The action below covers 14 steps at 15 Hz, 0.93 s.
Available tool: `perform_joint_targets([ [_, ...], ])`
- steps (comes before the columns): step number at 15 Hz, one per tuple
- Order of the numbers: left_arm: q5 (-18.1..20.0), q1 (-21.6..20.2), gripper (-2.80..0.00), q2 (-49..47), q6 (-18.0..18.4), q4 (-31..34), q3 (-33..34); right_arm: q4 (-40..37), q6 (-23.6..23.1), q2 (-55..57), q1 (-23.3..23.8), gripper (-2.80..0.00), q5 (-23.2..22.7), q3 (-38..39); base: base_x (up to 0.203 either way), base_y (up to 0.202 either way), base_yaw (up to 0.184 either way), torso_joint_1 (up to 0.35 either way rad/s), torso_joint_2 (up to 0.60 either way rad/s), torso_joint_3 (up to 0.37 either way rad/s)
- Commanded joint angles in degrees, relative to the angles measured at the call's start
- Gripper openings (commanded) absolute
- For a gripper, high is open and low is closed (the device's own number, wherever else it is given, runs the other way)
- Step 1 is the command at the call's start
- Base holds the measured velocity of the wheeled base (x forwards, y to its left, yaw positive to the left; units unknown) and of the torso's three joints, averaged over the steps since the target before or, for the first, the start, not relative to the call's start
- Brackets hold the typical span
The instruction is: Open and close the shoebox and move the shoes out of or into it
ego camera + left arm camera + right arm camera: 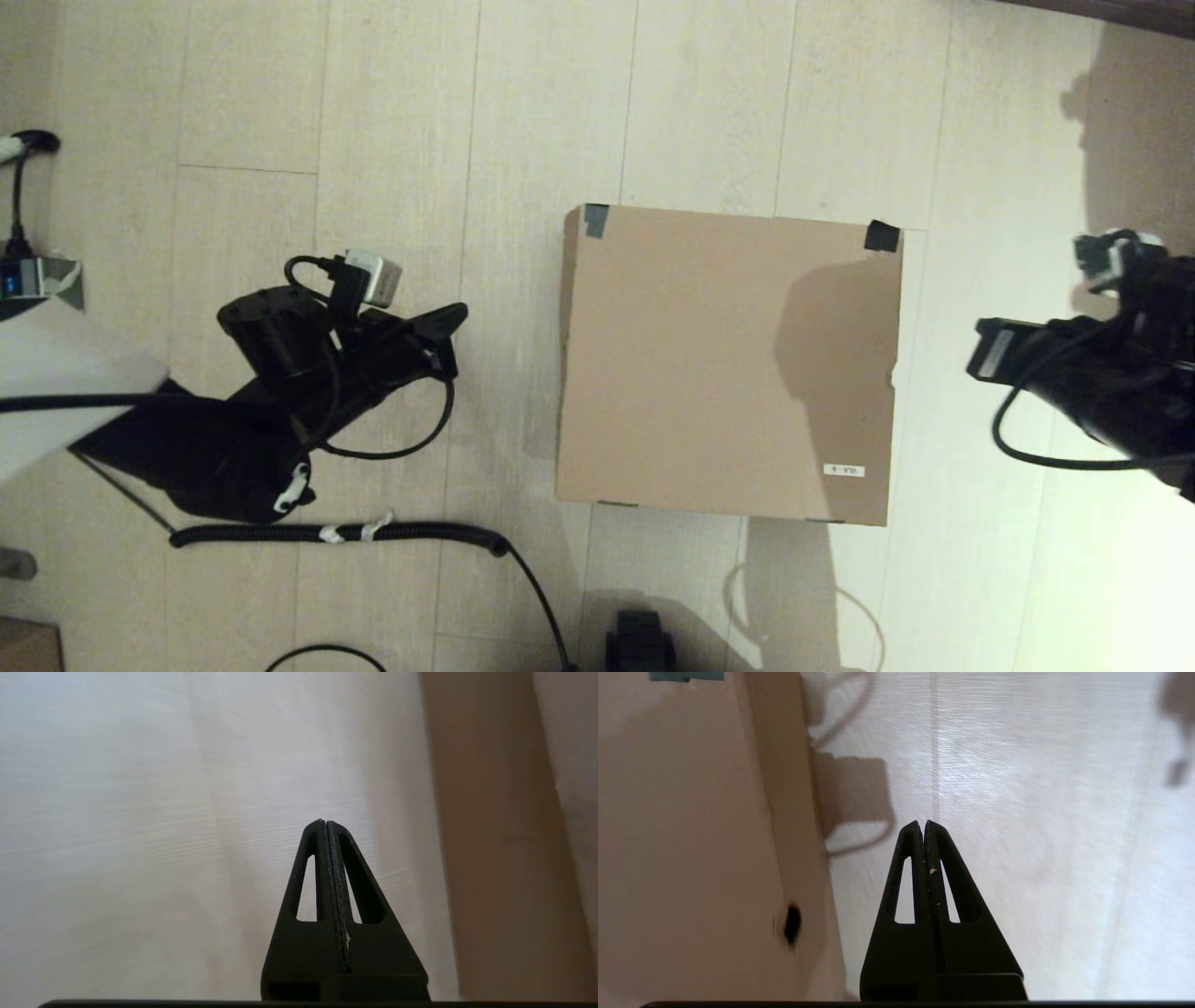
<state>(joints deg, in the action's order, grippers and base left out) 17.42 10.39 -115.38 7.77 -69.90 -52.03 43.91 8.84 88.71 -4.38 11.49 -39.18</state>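
The shoebox (728, 364) sits closed on the floor (401, 140), between the two arms and apart from both. The left gripper (325, 823) hangs over bare floor with its jaws pressed together on nothing, the box's side wall a little way off to one side of them. The right gripper (923, 823) is likewise closed on nothing, the box's wall near beside its jaws. No shoes are in view; they may be inside. The risk, as I judge it: closed jaws nudging the lid edge would shove the light box across the smooth floor rather than lift the flap, and the loose cable (373, 533) near the left arm could snag
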Motion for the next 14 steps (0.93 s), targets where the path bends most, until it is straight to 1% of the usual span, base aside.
perform_joint_targets([
  [1, -0.87, -3.31, -2.80, 11.58, 0.02, -0.32, 6.44, -5.58, -0.12, -11.79, 0.35, -2.80, 0.69, 1.58, 0.000, 0.000, 0.000, 0.000, 0.00, 0.000],
  [3, -3.11, -8.32, -2.80, 22.54, 0.00, -0.24, 14.50, -12.50, -0.89, -21.49, 0.32, -2.80, 2.94, 5.42, 0.000, 0.000, 0.000, 0.000, 0.00, 0.000],
  [5, -4.39, -12.89, -2.80, 36.19, -0.02, 0.92, 23.99, -17.15, -2.49, -32.78, 0.30, -2.80, 4.26, 11.32, 0.000, 0.000, 0.000, 0.000, 0.00, 0.000],
  [7, -5.07, -15.40, -2.80, 52.41, 0.00, 4.94, 34.05, -20.30, -4.02, -45.61, 0.31, -2.80, 4.90, 18.99, 0.000, 0.000, 0.000, 0.000, 0.00, 0.000],
  [8, -5.32, -16.21, -2.80, 61.05, -0.06, 8.84, 38.37, -22.02, -4.89, -52.37, 0.33, -2.80, 5.12, 22.55, 0.000, 0.000, 0.000, 0.000, 0.00, 0.000],
  [9, -5.60, -16.81, -2.80, 69.82, -0.43, 14.74, 41.07, -24.38, -5.61, -58.93, 0.53, -2.80, 5.27, 25.70, 0.000, 0.000, 0.000, 0.000, 0.00, 0.000],
  [10, -5.95, -17.30, -2.80, 79.80, -0.91, 23.36, 42.79, -27.93, -6.37, -66.04, 1.11, -2.80, 5.27, 28.75, 0.000, 0.000, 0.000, 0.000, 0.00, 0.000],
  [11, -6.67, -17.64, -2.80, 87.54, -1.29, 29.94, 43.88, -32.16, -7.12, -72.55, 1.78, -2.80, 4.97, 30.96, 0.000, 0.000, 0.000, 0.000, 0.00, 0.000],
  [12, -8.12, -17.99, -2.80, 93.63, -1.84, 36.84, 45.12, -37.01, -7.72, -78.97, 2.40, -2.80, 3.44, 32.14, 0.000, 0.000, 0.000, 0.000, 0.00, 0.000],
  [13, -9.41, -18.31, -2.80, 97.76, -1.98, 43.86, 46.69, -41.89, -8.26, -84.05, 2.91, -2.80, 0.33, 32.95, 0.000, 0.000, 0.000, 0.000, 0.00, 0.000],
  [14, -10.31, -18.38, -2.80, 100.04, -1.48, 51.13, 48.29, -46.01, -9.03, -87.32, 3.34, -2.80, -5.08, 34.15, 0.000, 0.000, 0.000, 0.000, 0.00, 0.000],
])
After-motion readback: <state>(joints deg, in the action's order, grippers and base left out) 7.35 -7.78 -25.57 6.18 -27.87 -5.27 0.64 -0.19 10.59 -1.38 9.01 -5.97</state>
